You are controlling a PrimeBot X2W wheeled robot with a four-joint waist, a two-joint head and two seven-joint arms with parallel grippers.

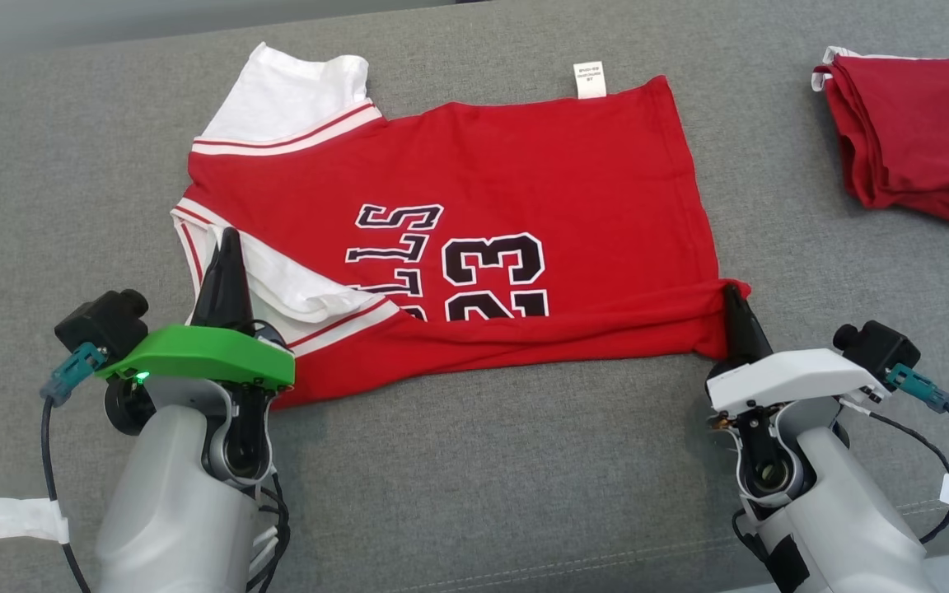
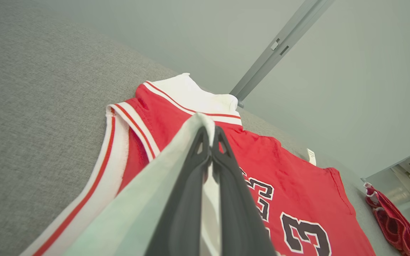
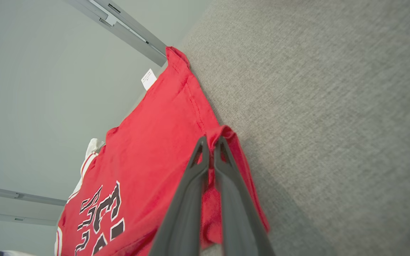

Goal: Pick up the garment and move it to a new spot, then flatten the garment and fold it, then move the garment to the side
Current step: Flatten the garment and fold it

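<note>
Fold looks underway: left fingers and right fingers clamp shut on the red-and-white fabric basketball jersey, release remaining.

soft knit jersey — coarse woven grey surface.

Open grey surface along the near side of the jersey and to its left; at far right, blocked by a folded dark-red garment.
</note>
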